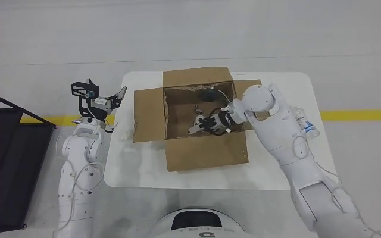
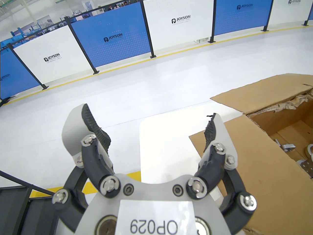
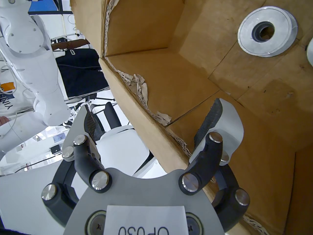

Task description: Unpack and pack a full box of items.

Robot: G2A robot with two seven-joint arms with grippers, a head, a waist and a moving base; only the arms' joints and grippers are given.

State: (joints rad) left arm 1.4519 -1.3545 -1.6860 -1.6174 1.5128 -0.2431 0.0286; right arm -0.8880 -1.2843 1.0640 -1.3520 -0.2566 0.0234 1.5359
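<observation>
An open cardboard box (image 1: 208, 152) stands on the white table (image 1: 140, 169) with its flaps folded out. Inside lie small metal parts (image 1: 196, 109). My right gripper (image 1: 199, 125) is down in the box near its front wall. It stands open (image 3: 151, 113), one finger inside the box (image 3: 159, 25) and the other outside the torn wall edge. A silver disc with a dark hub (image 3: 266, 31) rests on the box floor. My left gripper (image 1: 107, 89) hangs open and empty (image 2: 149, 116) off the table's left edge, beside the box (image 2: 256, 160).
A black rack (image 1: 18, 154) stands on the floor left of the table. A small bottle-like object (image 1: 307, 125) lies by the right arm at the table's right side. Fence panels (image 2: 110, 37) line the floor behind.
</observation>
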